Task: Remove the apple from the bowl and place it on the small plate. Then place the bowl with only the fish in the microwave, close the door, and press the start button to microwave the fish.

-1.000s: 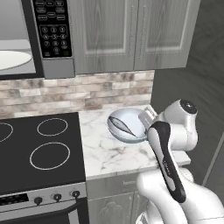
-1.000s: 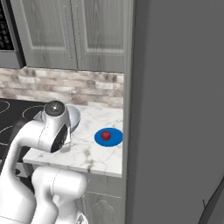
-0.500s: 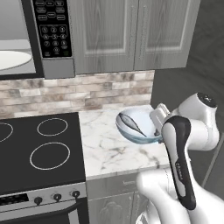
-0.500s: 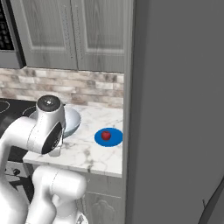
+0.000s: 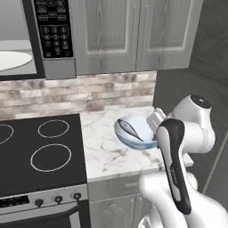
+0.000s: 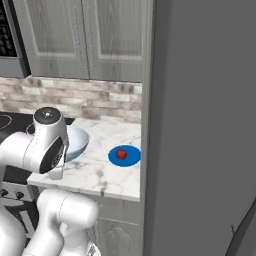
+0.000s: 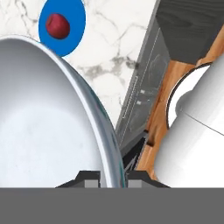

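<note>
- Bowl (image 5: 133, 133) sits lifted above the marble counter (image 5: 107, 151), with the fish (image 5: 129, 129) lying inside it.
- We see the gripper (image 7: 113, 175) closed nearly all the way on the bowl's right rim; in the hand view the rim runs down between the two fingers (image 7: 89, 176).
- We find the bowl's hollow spreading left of the gripper in the hand view, and the rim edge passing straight through the grip.
- We see the apple (image 6: 121, 154) resting on the plate (image 6: 124, 156), which lies on the counter to the right of the bowl, apart from it.
- We spot the microwave (image 5: 35, 40) up at the far left, above the stove (image 5: 40, 151), with its keypad facing us.
</note>
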### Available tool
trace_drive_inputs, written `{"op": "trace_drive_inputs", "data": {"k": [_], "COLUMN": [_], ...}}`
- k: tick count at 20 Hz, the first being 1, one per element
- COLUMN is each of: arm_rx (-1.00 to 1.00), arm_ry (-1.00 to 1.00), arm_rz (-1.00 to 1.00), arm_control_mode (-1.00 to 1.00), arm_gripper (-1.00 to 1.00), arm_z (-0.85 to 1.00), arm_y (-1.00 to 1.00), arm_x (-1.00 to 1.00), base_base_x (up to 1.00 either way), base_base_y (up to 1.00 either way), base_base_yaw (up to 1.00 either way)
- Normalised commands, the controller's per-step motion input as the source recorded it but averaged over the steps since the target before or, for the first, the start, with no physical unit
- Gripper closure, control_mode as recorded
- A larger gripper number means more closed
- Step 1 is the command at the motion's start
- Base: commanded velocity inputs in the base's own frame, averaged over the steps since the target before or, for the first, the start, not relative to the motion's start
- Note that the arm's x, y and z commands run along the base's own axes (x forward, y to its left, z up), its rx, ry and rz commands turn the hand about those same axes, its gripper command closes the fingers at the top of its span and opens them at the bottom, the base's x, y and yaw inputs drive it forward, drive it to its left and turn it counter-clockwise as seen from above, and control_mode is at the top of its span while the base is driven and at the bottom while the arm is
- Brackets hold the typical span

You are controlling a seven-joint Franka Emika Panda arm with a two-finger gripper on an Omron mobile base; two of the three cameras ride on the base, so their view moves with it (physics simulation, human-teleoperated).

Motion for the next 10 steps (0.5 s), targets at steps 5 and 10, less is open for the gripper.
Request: {"op": "trace_drive_inputs", "data": {"k": [5, 10], "arm_rx": [0.00, 0.00], "arm_ry": [0.00, 0.00], "arm_rz": [0.00, 0.00], "arm_control_mode": [1.00, 1.00], "arm_gripper": [1.00, 1.00], "arm_z": [0.00, 0.00], "arm_y": [0.00, 0.00], "arm_x": [0.00, 0.00], "base_base_x": [-1.00, -0.50], "base_base_y": [0.56, 1.00], "base_base_yaw": [-0.01, 0.00]}}
